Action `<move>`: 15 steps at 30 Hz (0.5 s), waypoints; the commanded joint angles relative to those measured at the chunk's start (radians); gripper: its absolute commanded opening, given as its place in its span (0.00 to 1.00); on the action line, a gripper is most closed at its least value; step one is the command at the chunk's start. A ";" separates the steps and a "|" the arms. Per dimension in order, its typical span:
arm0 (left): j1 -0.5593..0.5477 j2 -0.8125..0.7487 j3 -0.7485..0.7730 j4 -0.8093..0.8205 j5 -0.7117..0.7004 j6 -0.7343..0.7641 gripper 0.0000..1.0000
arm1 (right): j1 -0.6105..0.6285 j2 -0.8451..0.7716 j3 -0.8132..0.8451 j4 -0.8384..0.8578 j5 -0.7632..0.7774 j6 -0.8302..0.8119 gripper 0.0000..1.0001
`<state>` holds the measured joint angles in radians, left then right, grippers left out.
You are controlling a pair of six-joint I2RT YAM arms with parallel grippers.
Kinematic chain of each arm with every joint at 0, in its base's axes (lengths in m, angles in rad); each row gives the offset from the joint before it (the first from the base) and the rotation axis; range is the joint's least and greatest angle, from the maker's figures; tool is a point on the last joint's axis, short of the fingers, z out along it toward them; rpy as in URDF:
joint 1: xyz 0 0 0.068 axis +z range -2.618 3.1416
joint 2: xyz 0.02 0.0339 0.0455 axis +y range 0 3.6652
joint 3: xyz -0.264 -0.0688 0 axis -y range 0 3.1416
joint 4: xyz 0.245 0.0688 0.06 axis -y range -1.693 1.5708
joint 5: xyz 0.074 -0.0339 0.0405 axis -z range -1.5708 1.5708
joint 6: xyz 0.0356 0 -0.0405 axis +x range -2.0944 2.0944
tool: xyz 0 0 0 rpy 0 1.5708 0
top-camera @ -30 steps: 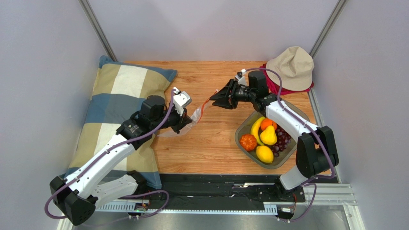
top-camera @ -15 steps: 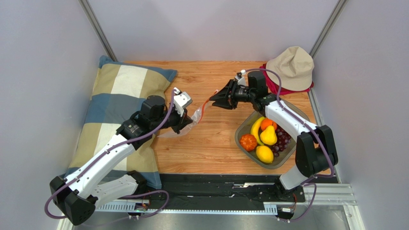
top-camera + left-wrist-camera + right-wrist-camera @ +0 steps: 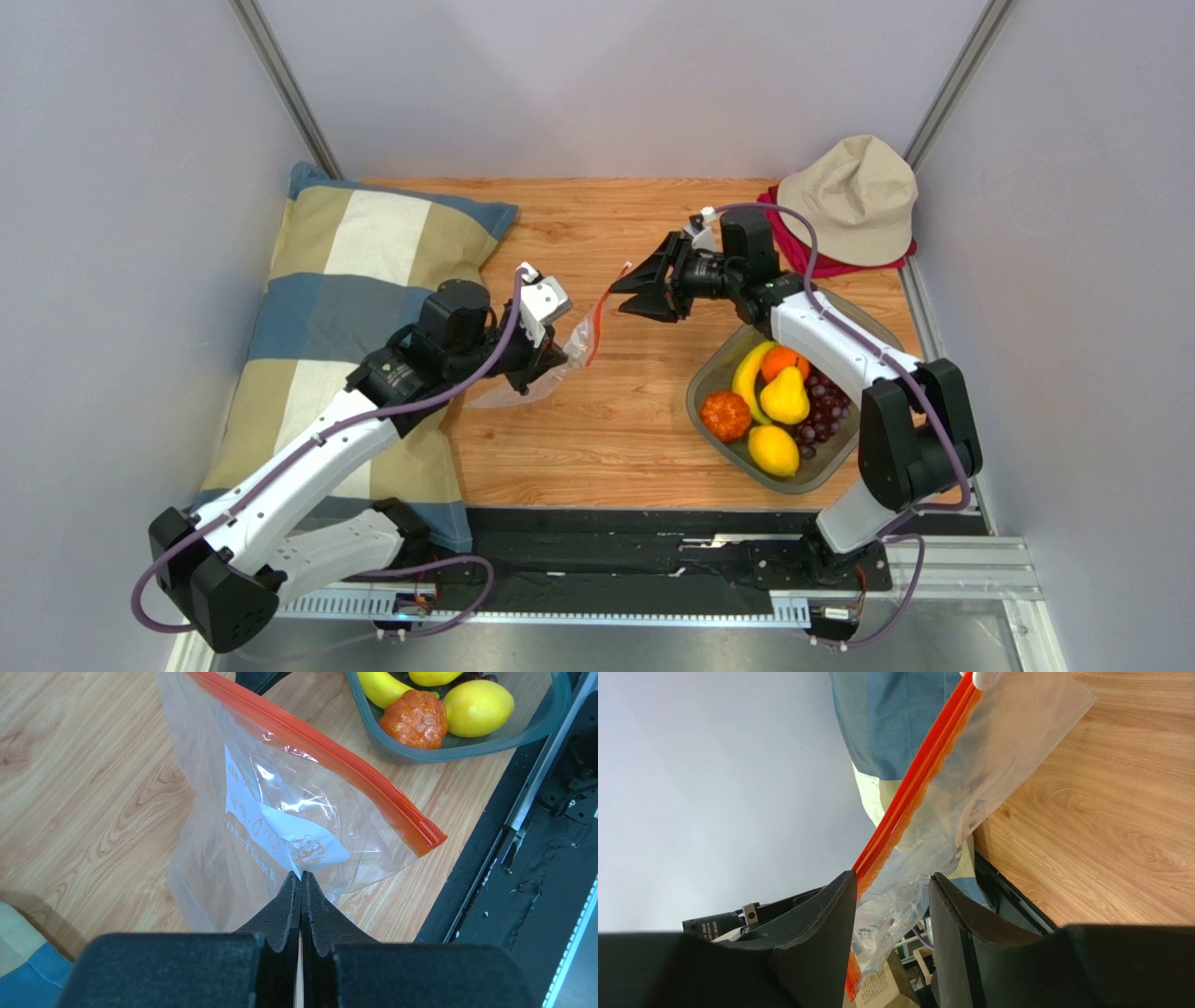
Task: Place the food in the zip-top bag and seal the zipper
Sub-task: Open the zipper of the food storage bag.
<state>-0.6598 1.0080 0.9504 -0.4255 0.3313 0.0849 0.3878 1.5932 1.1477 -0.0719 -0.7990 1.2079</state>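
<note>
Left fingers [image 3: 302,889] clamped the bag [image 3: 281,798] by its printed side; right fingers [image 3: 833,906] stood narrowly apart around the zipper [image 3: 913,784], not gripping. Strip could slip out as they closed, collapsing the bag.

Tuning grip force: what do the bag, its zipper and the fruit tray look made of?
Zip-top bag: thin clear plastic film, glossy, creased, see-through. Zipper: thicker orange-red strip, likely plastic, duller. Tray: translucent grey, smooth rim, probably rigid plastic.
</note>
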 commanded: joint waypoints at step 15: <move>-0.011 0.012 0.005 0.024 0.048 0.117 0.00 | 0.026 0.031 0.040 -0.009 -0.029 -0.019 0.44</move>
<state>-0.6617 1.0210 0.9451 -0.4297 0.3435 0.1455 0.3969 1.6093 1.1530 -0.0708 -0.8104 1.2037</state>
